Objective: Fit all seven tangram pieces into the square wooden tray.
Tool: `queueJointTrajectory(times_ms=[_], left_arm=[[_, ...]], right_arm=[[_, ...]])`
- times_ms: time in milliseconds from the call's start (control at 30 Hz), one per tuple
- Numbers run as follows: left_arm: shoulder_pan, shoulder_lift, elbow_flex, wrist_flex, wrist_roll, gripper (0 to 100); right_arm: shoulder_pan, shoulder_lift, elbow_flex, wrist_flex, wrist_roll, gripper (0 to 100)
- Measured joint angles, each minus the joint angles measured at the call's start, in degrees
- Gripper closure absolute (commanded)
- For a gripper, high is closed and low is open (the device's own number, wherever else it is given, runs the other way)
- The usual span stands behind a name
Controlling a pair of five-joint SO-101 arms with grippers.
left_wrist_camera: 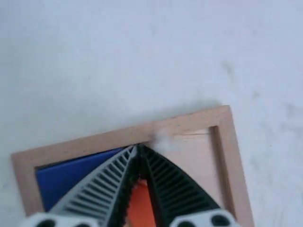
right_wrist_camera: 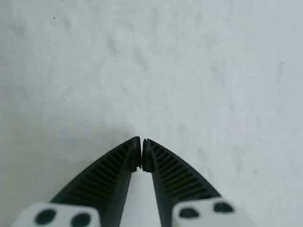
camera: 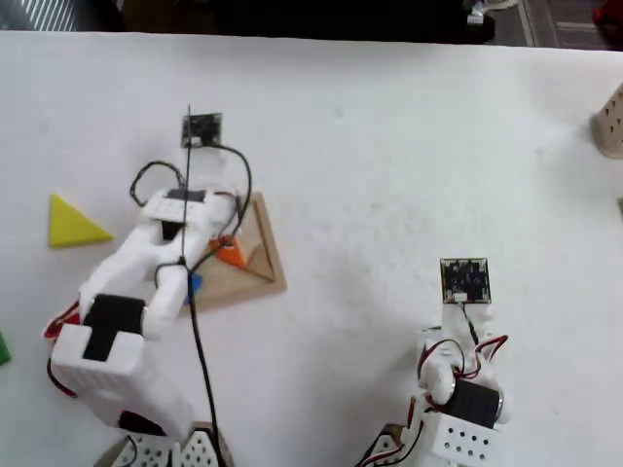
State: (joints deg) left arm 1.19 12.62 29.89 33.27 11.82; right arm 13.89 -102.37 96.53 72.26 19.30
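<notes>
Left gripper, fingertips pressed together, hangs low over the wooden tray at the table's left. It is probably nudging the orange piece into place beside the blue piece. The right gripper is closed over bare table, out of the way.

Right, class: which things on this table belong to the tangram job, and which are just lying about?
Job in hand:
wooden tray, orange piece, blue piece, yellow triangle, red piece, green piece, left tool.

Lying about:
perforated beige object; right tool, over bare table.
</notes>
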Motion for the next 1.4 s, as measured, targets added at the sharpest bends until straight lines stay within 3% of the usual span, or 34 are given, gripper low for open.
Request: queueJointTrajectory(times_ms=[600,900,1033,1167,1400], left_arm=[[-7.7,-8.6,5.8,0.2,0.1,98],[-7.8,-16.5,9.8,1.6,0.0,97],[-2.3,-25.1,17.3,4.0,-1.7,97],[6.9,-33.7,26.4,5.4,-7.9,97],[15.5,-35.6,31.8,5.7,-6.9,97]], right_arm=[[0.0,0.0,0.0,0.0,0.0,98.1],[0.0,0.0,0.0,0.0,0.0,98.1],[0.0,0.0,0.0,0.0,0.0,98.1],[0.0,0.0,0.0,0.0,0.0,98.1],[0.0,0.0,0.0,0.0,0.0,98.1]])
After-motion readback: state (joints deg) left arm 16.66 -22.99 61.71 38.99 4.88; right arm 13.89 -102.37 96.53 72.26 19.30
